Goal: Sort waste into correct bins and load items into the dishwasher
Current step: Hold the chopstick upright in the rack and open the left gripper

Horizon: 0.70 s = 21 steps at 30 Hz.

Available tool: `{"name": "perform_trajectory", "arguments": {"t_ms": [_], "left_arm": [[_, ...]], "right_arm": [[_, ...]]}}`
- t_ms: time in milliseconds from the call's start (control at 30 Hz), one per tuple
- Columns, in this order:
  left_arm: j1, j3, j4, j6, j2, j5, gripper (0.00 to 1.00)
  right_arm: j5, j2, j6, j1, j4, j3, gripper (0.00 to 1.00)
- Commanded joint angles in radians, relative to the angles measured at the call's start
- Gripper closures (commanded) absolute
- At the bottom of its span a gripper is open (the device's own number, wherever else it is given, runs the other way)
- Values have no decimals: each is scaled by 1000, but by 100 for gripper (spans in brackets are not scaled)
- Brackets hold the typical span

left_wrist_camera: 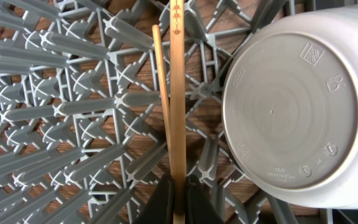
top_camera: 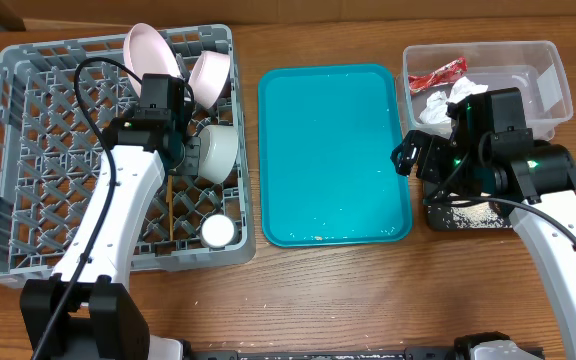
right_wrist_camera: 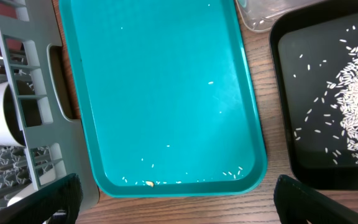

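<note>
Wooden chopsticks (left_wrist_camera: 178,106) run up the centre of the left wrist view, lying on the grey dish rack (left_wrist_camera: 55,112) beside an upturned white bowl (left_wrist_camera: 291,106); the left claw (left_wrist_camera: 179,202) is closed almost fully, pinching their lower end at the bottom edge of the frame. They are probably light, stiff, thin and smooth, so the 2 sticks may scissor or slip; a hold nearer the middle, across both, seems steadier. The right claw (right_wrist_camera: 188,199) is spread wide and empty above the teal tray (right_wrist_camera: 154,81).
</note>
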Motion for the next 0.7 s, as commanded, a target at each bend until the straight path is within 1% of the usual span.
{"name": "perform_trajectory", "arguments": {"t_ms": [0,133,200,667], "left_arm": [[6,32,8,-26,2,-14,96],[5,33,-5,-27,0,8,96],[5,34,-19,-51,-5,20,96],[5,34,-40,-51,-6,0,96]], "right_arm": [[7,-5,-3,-6,5,19,0],[7,-5,-3,-6,5,19,0],[7,-5,-3,-6,5,19,0],[7,-5,-3,-6,5,19,0]]}}
